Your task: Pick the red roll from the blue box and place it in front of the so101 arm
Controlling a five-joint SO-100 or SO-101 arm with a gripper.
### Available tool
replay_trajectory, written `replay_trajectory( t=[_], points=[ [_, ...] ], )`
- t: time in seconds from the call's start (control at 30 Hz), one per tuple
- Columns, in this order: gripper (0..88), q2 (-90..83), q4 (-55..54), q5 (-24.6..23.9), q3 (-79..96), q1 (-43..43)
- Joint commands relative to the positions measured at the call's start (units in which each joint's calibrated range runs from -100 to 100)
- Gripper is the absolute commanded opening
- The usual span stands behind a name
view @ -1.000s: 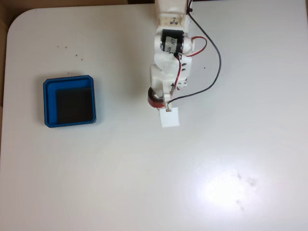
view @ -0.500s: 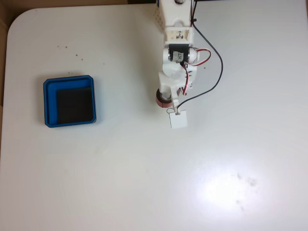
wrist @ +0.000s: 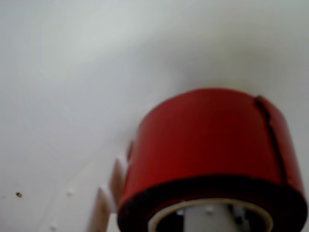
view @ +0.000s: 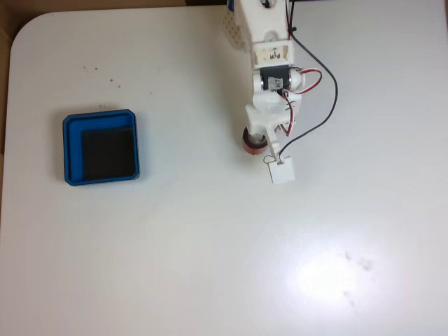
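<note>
A glossy white table (view: pixel 175 266) with a rounded corner at the upper left is seen in the fixed view. A shallow square bright-blue box with a black inner floor (view: pixel 101 147) is set directly on it at the left. Small dark specks (view: pixel 112 82) are scattered above the box.

Bare table (view: pixel 210 266) everywhere except the blue box (view: pixel 100 147).

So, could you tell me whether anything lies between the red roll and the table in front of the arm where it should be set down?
Nothing visible does. The gripper holds the red roll over bare white table, and the blue box sits far off to the left in the fixed view.
</note>
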Motion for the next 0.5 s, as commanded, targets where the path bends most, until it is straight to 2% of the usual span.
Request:
replay_trajectory(
  t=[0.0,0.33,0.47],
  points=[
    [0.6,-1.95,-5.24,-0.11,0.78,0.31],
    [0.6,-0.61,-5.66,0.07,5.72,0.90],
    [0.7,-0.69,-5.66,0.24,5.81,3.93]
  ],
)
